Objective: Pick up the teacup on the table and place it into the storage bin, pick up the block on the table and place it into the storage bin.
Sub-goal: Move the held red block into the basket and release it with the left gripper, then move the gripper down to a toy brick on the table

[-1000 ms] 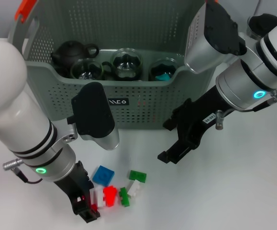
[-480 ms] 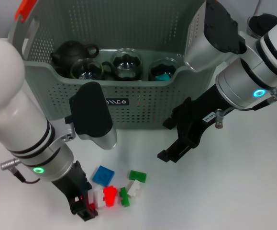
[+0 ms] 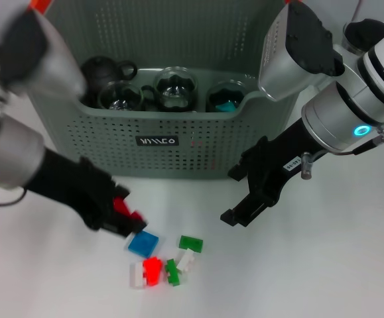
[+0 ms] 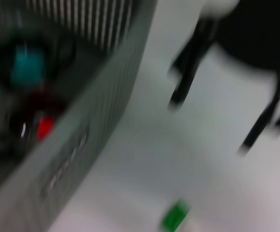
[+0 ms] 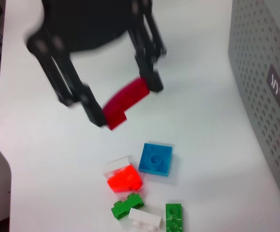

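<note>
The grey-green perforated storage bin point(image 3: 178, 142) stands at the back. It holds three glass teacups point(image 3: 176, 87) and a dark teapot point(image 3: 100, 70). My left gripper point(image 3: 127, 216) is shut on a red block point(image 3: 128, 213) and holds it above the table, left of the block pile, in front of the bin. The right wrist view shows that gripper point(image 5: 125, 104) gripping the curved red block point(image 5: 126, 100). My right gripper point(image 3: 243, 199) hangs open and empty in front of the bin's right end. No teacup shows on the table.
Loose blocks lie on the white table below the left gripper: a blue plate point(image 3: 143, 243), a red-and-white piece point(image 3: 148, 270), and green and white bricks point(image 3: 186, 252). They also show in the right wrist view, blue plate point(image 5: 155, 158) uppermost.
My left gripper has risen from the near edge of the block pile with the red block in it and swung up towards the bin. The right arm has barely moved.
</note>
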{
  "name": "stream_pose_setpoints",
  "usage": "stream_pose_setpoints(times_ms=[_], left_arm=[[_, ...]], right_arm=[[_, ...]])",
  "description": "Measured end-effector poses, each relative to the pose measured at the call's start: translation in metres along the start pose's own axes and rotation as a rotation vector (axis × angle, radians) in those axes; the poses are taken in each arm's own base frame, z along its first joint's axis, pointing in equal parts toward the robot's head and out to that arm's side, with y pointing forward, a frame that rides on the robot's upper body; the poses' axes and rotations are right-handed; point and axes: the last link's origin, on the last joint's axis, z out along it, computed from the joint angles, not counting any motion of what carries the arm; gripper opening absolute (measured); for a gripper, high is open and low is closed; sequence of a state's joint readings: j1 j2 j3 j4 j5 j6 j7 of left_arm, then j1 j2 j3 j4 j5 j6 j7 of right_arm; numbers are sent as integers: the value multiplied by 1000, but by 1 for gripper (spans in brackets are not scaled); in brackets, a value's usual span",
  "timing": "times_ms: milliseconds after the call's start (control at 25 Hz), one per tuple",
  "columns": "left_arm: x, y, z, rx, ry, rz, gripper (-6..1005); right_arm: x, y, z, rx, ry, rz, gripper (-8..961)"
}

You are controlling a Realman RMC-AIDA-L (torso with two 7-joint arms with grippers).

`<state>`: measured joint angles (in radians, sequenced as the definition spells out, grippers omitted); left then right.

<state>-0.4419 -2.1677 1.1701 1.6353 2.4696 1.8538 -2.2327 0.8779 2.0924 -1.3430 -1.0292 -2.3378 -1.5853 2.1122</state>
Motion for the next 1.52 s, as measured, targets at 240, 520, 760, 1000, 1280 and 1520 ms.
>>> stream_pose_setpoints(times_ms=[240, 520, 760, 1000, 1280, 1520], left_arm=[[29, -5, -68, -55, 372, 30, 654], [90, -70, -84, 72, 597, -3, 691], [113, -115, -47, 147, 609, -89, 724], [118, -121, -45, 214, 632, -86, 756], [111, -116, -68, 258, 674, -84, 930], [87, -77, -92, 145, 666, 17, 929]], right_arm=[[1, 0, 0, -3, 6, 0, 945], [0, 3, 2, -23, 17, -4, 944], [-2, 4, 4, -32, 20, -2, 944], [-3, 4, 5, -36, 22, 2, 945], [-1, 4, 6, -42, 21, 2, 945], [-2, 4, 6, -43, 23, -2, 945]])
